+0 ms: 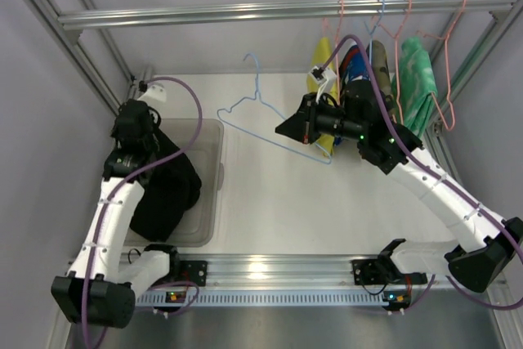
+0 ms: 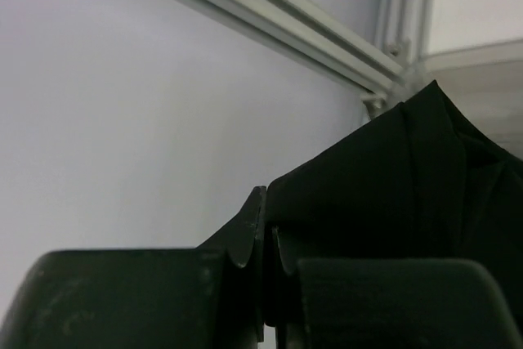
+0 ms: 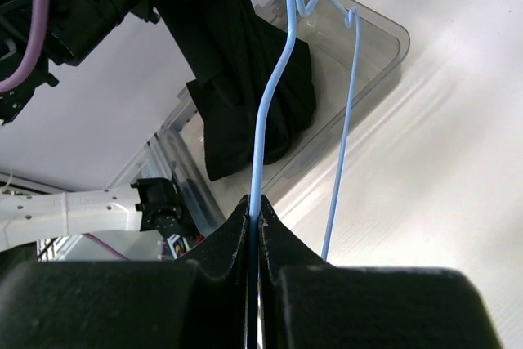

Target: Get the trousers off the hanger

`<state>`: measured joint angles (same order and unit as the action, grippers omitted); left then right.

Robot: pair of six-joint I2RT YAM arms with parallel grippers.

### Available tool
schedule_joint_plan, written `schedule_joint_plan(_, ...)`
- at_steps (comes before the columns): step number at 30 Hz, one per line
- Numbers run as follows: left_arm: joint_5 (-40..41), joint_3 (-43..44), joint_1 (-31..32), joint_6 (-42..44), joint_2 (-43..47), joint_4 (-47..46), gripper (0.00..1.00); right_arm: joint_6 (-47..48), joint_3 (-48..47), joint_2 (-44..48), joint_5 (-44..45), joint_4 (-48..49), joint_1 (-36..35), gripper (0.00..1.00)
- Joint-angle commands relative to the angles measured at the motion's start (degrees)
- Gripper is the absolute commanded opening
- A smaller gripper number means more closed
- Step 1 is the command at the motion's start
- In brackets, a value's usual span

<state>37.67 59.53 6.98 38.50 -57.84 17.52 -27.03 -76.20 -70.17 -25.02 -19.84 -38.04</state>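
Clerk: Item one, nearest the arm bases?

Keeper: Clear plastic bin, rectangular with rounded corners and glossy see-through walls. It stands on the left of the matt white table.

Clerk: Contents?

Keeper: Black cloth trousers, soft, plain and limp. The lower folds drape into the bin, inside its near rim. The upper end is lifted clear of it.

Clerk: Lifted by what?

Keeper: Left gripper, with dark tapered fingers closed together on a pinch of the black cloth. The cloth rises in a peaked fold past the tips.

Clerk: Next item, mid-table?

Keeper: Light blue wire hanger, thin, smooth and bare, a triangle with a hooked top. It is held above the table, right of the bin and apart from it.

Clerk: Held how?

Keeper: Right gripper, fingers pressed shut on one run of the wire.

Clerk: Farthest lot?

Keeper: Aluminium rail, a ribbed bar across the back. At its right end, behind the right arm, hang the bright yellow trousers, partly hidden. A crinkled green garment hangs further right.
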Motion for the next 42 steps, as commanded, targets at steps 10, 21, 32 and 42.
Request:
schedule_joint_plan(10,-25.18,-11.79,-3.73,-16.52,2.83,16.75,0.12,1.18,-2.72,2.67,1.11,-0.55,1.13,0.0)
schedule_joint_plan(21,-41.93,-9.36,-10.93,-15.91,-1.05,27.03,0.72,0.57,-2.55,4.34,1.02,-0.2,1.13,0.0)
schedule_joint_plan(32,-64.89,14.99,-11.11,-36.2,12.86,35.55,0.97,-4.17,-0.88,6.27,4.09,1.9,1.04,0.0)
schedule_joint_plan(42,-79.4,11.94,-11.11,-62.45,14.42,22.31,0.93,-3.56,2.72,7.16,25.5,6.03,-7.82,0.0)
